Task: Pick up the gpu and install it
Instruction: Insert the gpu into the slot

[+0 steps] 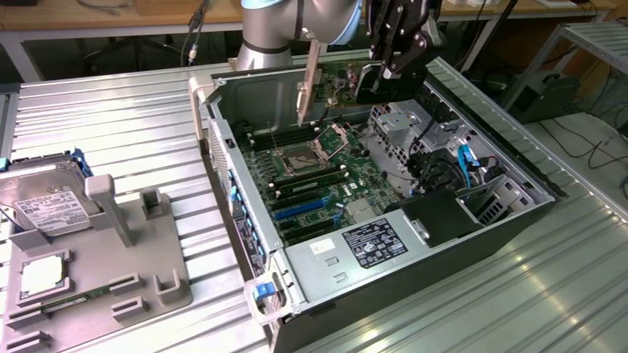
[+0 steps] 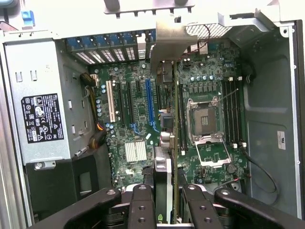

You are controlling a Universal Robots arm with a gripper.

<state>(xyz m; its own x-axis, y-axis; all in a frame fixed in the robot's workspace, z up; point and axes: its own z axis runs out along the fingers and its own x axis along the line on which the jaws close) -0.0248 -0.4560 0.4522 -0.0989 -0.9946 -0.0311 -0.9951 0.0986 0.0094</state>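
**Gpu held on edge above an open computer case**

In the exterior view, the gpu point(image 1: 342, 84) is seen above the far end of the open computer case point(image 1: 220, 140). Its green board face is shown, and its silver bracket point(image 1: 310, 81) hangs toward the motherboard point(image 1: 309, 184). The card is clamped by the black gripper point(image 1: 395, 62). On the ribbed metal bench point(image 1: 118, 110), a grey moulded holder point(image 1: 108, 279) carries a silver hard drive point(image 1: 44, 202), well apart from the case.

In the wrist view, the gpu point(image 2: 172, 143) is seen edge-on as a thin strip. It is pinched by the gripper point(image 2: 167, 205) between black fingers point(image 2: 140, 205). It is lined up between a long blue slot point(image 2: 150, 102) and the square processor socket point(image 2: 205, 119). The board is hemmed in by sheet-metal walls, and the case is open on top.
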